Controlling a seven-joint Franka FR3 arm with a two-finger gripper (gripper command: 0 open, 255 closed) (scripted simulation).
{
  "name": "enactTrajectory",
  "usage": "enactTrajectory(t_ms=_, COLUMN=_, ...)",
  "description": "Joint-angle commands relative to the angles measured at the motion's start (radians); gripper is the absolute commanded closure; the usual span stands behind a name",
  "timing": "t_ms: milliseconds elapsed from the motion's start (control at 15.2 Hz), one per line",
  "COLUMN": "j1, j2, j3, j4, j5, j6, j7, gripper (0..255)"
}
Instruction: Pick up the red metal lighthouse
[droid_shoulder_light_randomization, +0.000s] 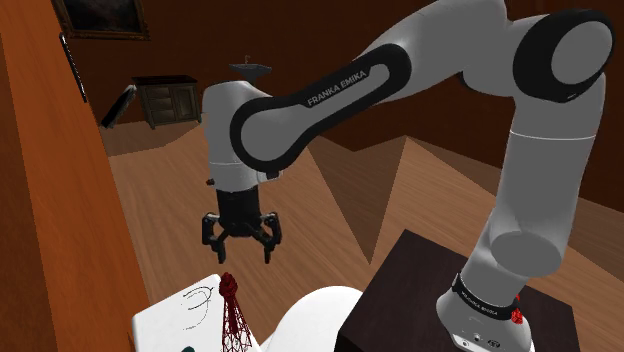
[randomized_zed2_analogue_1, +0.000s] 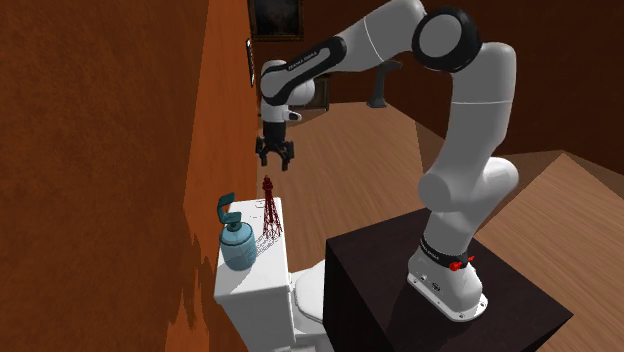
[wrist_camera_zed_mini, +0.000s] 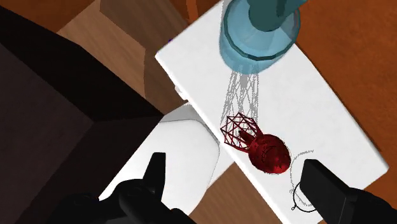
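Tool (droid_shoulder_light_randomization: 240, 248) open, above red lattice lighthouse (droid_shoulder_light_randomization: 233, 316) on white tank (droid_shoulder_light_randomization: 160, 320), seemingly apart.

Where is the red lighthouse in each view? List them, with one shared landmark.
Shoulder view: red lighthouse at the bottom edge, left of middle.
Second exterior view: lighthouse left of middle, beside the blue bottle.
Wrist view: lighthouse between blue bottle and gripper.
Shared landmark: the white lid beneath it.

A home bathroom: white toilet (randomized_zed2_analogue_1: 250, 300), wood floor (randomized_zed2_analogue_1: 340, 170), framed picture (randomized_zed2_analogue_1: 275, 15), small cabinet (droid_shoulder_light_randomization: 170, 100)
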Motion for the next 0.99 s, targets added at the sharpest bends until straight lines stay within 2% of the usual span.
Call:
enactTrajectory(t_ms=0, j1=0.034, j2=0.093, j3=-0.018, j4=0.063, j5=-0.047, j6=0.024, j7=0.097, gripper=0)
enactTrajectory(t_ms=198, j1=0.082, j2=0.199, j3=-0.053, j4=0.151, j5=-0.092, j6=0.039, j7=0.192, gripper=0)
enactTrajectory(t_ms=792, j1=0.099, j2=0.253, j3=-0.073, j4=0.118, j5=-0.118, j6=0.120, j7=0.192, gripper=0)
enactTrajectory(t_ms=858, j1=0.099, j2=0.253, j3=-0.073, j4=0.119, j5=-0.118, j6=0.120, j7=0.192, gripper=255)
enactTrajectory(t_ms=924, j1=0.098, j2=0.252, j3=-0.073, j4=0.118, j5=-0.117, j6=0.120, j7=0.192, gripper=255)
